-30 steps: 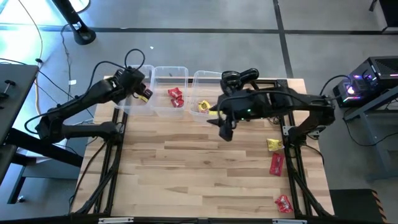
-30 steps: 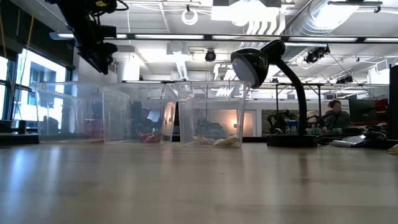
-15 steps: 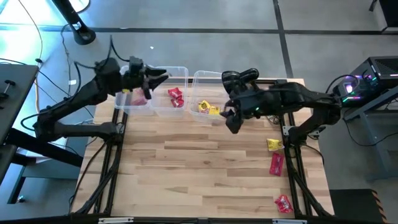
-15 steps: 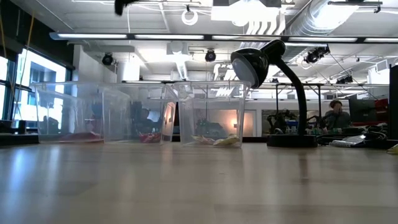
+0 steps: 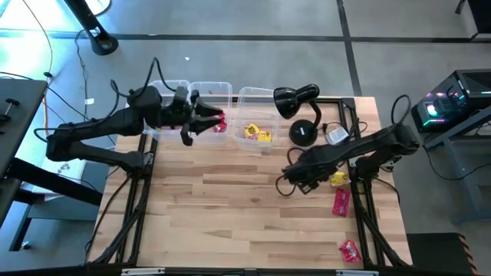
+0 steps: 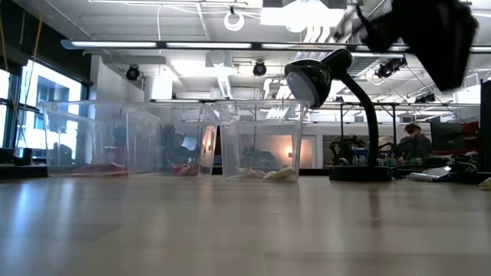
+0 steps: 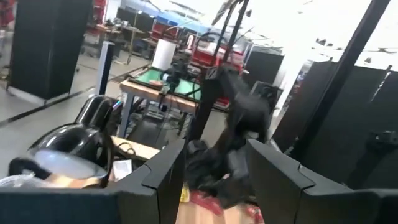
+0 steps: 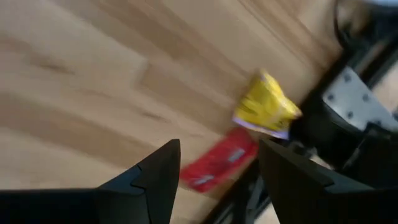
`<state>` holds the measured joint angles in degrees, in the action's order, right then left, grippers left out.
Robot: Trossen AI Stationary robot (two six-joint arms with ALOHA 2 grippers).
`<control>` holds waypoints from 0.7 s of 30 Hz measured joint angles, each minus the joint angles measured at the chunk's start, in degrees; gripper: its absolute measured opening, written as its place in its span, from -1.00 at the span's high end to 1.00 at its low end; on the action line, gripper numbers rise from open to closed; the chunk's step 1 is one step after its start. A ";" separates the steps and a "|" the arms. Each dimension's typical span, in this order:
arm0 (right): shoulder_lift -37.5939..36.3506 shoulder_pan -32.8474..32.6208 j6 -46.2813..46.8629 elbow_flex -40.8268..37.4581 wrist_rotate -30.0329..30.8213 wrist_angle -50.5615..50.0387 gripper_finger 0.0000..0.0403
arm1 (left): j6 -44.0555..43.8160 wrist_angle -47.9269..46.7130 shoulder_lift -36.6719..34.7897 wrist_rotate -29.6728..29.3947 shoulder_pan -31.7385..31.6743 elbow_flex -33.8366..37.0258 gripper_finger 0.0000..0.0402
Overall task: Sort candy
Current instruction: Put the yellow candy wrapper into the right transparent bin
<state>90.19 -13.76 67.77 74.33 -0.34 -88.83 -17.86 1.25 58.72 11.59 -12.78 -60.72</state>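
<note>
Loose on the table's right side lie a yellow candy (image 5: pixel 337 178), a red candy (image 5: pixel 341 202) and another red candy (image 5: pixel 350 249) by the near edge. Red candy (image 5: pixel 219 123) lies in the middle clear tub (image 5: pixel 211 86) and yellow candy (image 5: pixel 257 134) in the right tub (image 5: pixel 253 93). My left gripper (image 5: pixel 209 121) hovers open and empty over the middle tub. My right gripper (image 5: pixel 290 182) hangs open and empty above the boards, left of the yellow candy (image 8: pixel 266 106) and the red candy (image 8: pixel 217 162).
A black desk lamp (image 5: pixel 295 103) stands just right of the right tub, with a small grey device (image 5: pixel 335 136) beside its base. A third clear tub (image 5: pixel 165 88) sits at the far left, partly under my left arm. Bare boards (image 5: pixel 215 207) fill the middle and near left.
My left gripper has swung from over the left tub toward the table's right and now points over the middle tub. My right gripper has left the right tub and moved toward the near right, down toward the loose yellow and red candies.
</note>
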 joint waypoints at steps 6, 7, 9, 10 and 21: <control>-5.28 5.10 0.32 -18.90 -5.39 8.35 -0.04 | -1.14 3.50 0.25 -0.08 0.86 0.01 0.20; -6.53 6.27 -0.62 -21.61 -5.98 9.29 -0.04 | -1.47 3.40 0.17 -0.08 0.86 0.01 0.20; -8.62 8.64 -2.08 -26.23 -6.48 10.53 -0.04 | -1.57 3.39 0.14 -0.10 0.86 0.01 0.20; -9.44 9.76 -2.39 -27.97 -6.65 11.14 -0.04 | -1.56 3.40 0.13 -0.10 0.86 0.01 0.20; -5.96 15.27 -5.72 -34.06 -0.97 18.75 -0.04 | -1.54 3.17 0.37 -6.93 0.84 0.01 0.20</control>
<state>84.23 1.51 62.06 40.27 -1.31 -70.08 -19.40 4.42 59.09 4.66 -11.94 -60.71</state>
